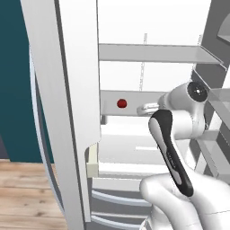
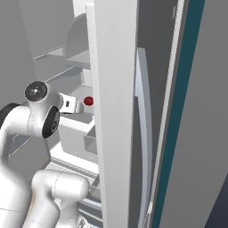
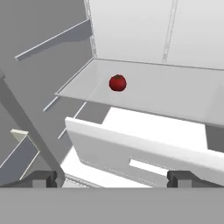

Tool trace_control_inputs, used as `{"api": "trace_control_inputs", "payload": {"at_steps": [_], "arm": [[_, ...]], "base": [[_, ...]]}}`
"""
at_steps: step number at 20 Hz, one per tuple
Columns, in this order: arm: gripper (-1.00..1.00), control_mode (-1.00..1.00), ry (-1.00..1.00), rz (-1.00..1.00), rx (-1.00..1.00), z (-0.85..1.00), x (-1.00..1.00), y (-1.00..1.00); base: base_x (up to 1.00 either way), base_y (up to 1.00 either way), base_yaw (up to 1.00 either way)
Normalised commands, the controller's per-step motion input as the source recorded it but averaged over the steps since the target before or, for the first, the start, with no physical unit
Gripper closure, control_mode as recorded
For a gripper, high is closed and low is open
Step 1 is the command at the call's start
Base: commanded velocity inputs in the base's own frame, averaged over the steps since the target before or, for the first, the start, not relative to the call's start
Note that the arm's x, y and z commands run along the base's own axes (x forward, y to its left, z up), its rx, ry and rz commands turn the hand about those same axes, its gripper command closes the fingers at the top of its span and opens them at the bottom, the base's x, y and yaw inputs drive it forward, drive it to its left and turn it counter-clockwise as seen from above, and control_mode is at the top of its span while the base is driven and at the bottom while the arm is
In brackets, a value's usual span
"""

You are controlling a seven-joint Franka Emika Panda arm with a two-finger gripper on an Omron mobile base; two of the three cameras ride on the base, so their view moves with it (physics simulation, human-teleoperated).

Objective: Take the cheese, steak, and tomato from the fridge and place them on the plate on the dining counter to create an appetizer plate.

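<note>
You are looking into the open fridge [image 1: 148,27], where the tomato [image 3: 117,82] sits alone on a white shelf [image 3: 175,94], toward its left end and close to the near edge. Below that shelf, a white drawer [image 3: 131,148] stands pulled forward. Your gripper [image 3: 112,178] hangs in front of the drawer, short of the tomato, its jaws spread as wide as they go and holding nothing.
</note>
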Motion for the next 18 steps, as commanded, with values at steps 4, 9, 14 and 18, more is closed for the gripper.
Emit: {"api": "trace_control_inputs", "payload": {"at_steps": [4,9,14,18], "arm": [[-1.00,-1.00,-0.01,0.00,0.00,-0.24,0.47,0.09],[-1.00,-1.00,0.03,0.00,0.00,-0.04,0.54,0.04],[-1.00,-1.00,0.07,0.00,0.00,-0.01,0.59,0.03],[-1.00,-1.00,0.03,0.00,0.00,-0.20,0.51,0.06]], "base": [[0.00,0.00,0.00],[0.00,0.00,0.00],[0.00,0.00,0.00],[0.00,0.00,0.00]]}}
